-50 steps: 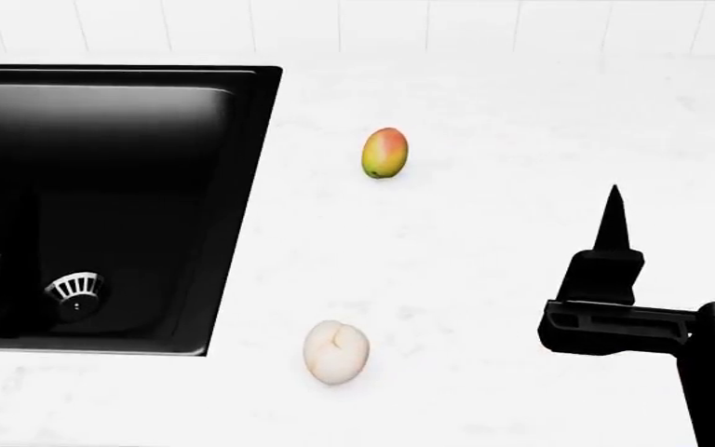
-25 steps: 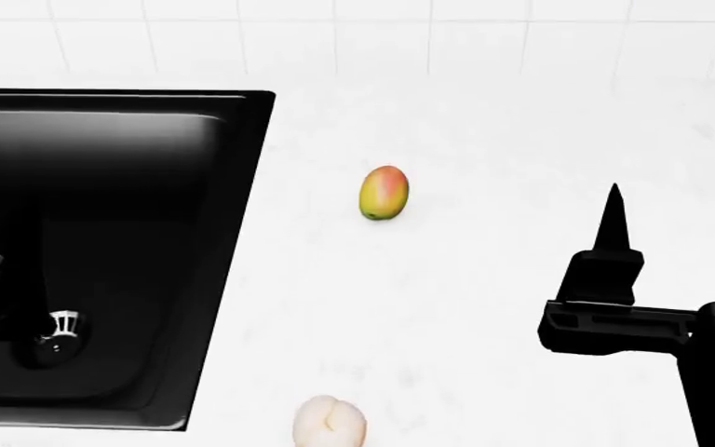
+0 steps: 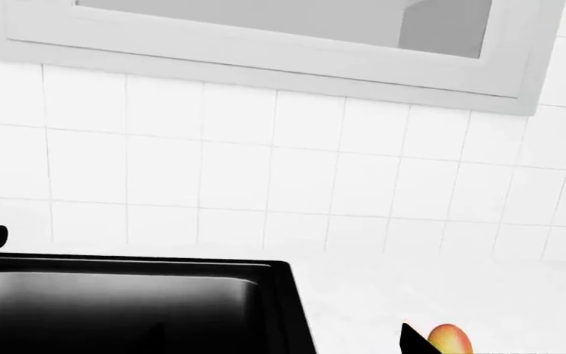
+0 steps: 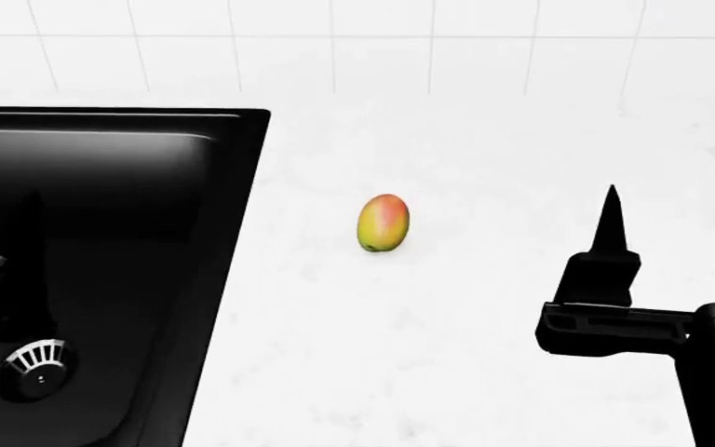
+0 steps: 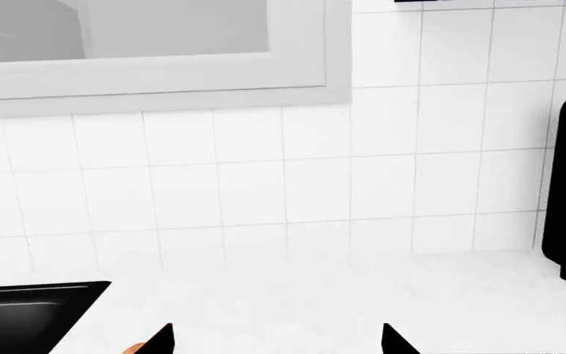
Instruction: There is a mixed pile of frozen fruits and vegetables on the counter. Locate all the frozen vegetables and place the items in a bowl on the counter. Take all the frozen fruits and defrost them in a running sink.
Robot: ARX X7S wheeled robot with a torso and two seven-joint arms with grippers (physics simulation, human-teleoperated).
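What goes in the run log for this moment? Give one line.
mango: loose on counter, right of sink | right hand: open, empty, apart from mango | left hand: open

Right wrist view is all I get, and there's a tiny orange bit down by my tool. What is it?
Observer: It's a mango. The head view shows it whole, yellow-green turning red-orange.
Operator: Is it in the sink already?
Observer: No. It lies on the white counter, clear of the black sink, which is on the robot's left side of it.
Operator: Does the sink have a hole for the water?
Observer: Yes, the head view shows a round silver drain strainer at the bottom of the basin.
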